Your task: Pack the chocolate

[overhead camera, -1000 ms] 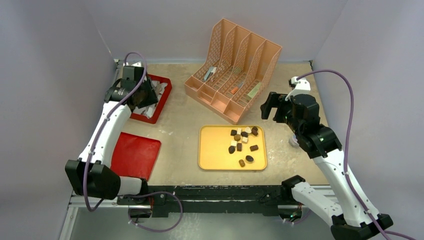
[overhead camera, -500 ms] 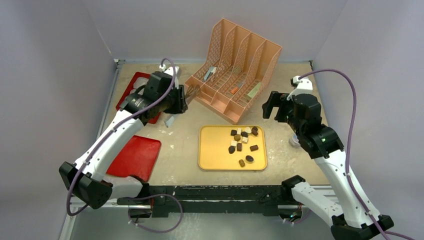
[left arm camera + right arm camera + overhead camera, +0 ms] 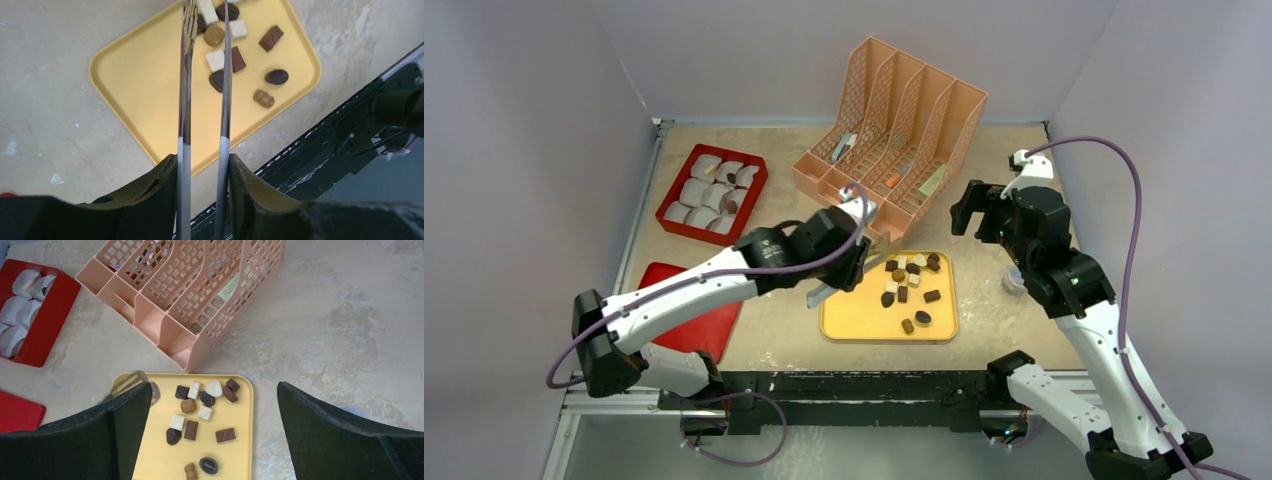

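The left hand [image 3: 204, 167] is clenched on metal tongs [image 3: 185, 100] whose tips hang over the chocolate [image 3: 238, 59], clustered on a yellow tray [image 3: 145, 90] on the surface [image 3: 50, 100], while the right hand [image 3: 214, 390] hovers above it, spread wide and grasping nothing.

My tray [image 3: 864, 318] sits on the table [image 3: 984, 200] before the rack [image 3: 894, 130], with the chocolate [image 3: 909, 280] on its right half, my tongs [image 3: 226, 90] over its left, the box [image 3: 760, 190] of liners [image 3: 699, 188] far left, and the lid [image 3: 699, 328] before that box.
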`<state>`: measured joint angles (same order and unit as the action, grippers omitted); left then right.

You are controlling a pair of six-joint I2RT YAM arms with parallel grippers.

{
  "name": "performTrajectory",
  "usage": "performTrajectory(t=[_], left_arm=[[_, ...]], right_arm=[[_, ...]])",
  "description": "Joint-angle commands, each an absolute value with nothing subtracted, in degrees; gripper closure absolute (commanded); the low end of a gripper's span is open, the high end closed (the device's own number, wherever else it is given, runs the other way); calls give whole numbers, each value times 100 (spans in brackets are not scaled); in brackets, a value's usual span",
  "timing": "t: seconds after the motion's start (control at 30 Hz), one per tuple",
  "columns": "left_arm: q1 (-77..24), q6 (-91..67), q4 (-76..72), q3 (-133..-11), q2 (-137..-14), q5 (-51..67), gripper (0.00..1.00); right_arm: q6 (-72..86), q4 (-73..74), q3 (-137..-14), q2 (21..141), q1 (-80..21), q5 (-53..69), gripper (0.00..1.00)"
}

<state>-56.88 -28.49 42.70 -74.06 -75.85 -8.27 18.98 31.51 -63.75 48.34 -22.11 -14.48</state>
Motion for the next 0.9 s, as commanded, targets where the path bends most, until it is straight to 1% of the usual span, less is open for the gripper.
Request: performTrajectory(t=[0.0, 0.17, 0.47, 0.87], left_arm=[[-6156, -3288, 3964, -7273, -7892, -1436, 63], [-6378, -3446, 3759, -7083, -8067, -1394, 62], [-6666, -3507, 3777, -7124, -8495, -1405, 61], [-6741, -3566, 3808, -7043, -8850, -1631, 60]], right_arm=[[1809, 3177, -6602, 4748, -2197, -1617, 3], [1802, 3184, -6592, 4729, -2197, -1630, 3], [1811, 3179, -6539, 4711, -2197, -1635, 3], [1784, 3183, -6548, 4666, -2197, -1663, 3]])
